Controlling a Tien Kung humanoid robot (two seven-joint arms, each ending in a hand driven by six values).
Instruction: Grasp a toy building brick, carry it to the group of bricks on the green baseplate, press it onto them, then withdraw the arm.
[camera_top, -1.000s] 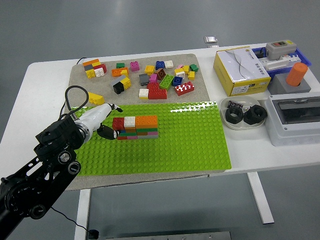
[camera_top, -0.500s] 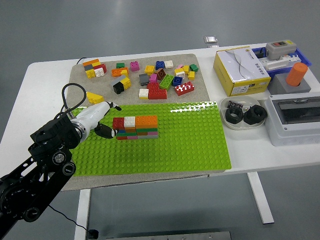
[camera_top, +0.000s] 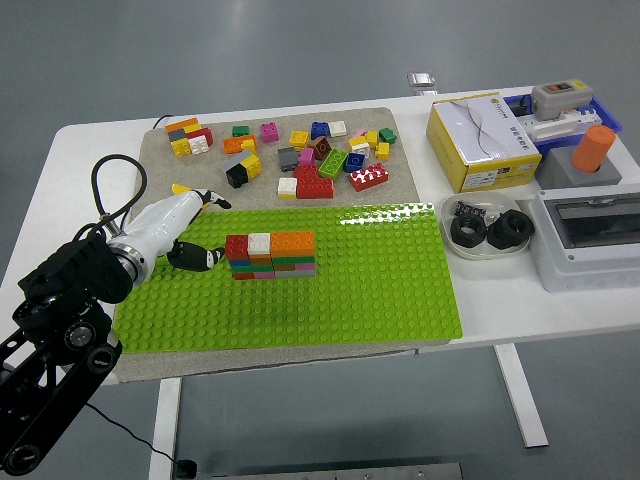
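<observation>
The left hand (camera_top: 185, 232) sits just beside the group of bricks (camera_top: 271, 255), which lies to the right of its fingers (camera_top: 205, 259) on the green baseplate (camera_top: 380, 290), long axis running left to right across the desk (camera_top: 90, 170). The fingers look relaxed and released, grasping nothing. Loose bricks (camera_top: 320, 160) lie beyond the fingers, up and right. Only 1 arm shows, so withdrawal seems next.
</observation>
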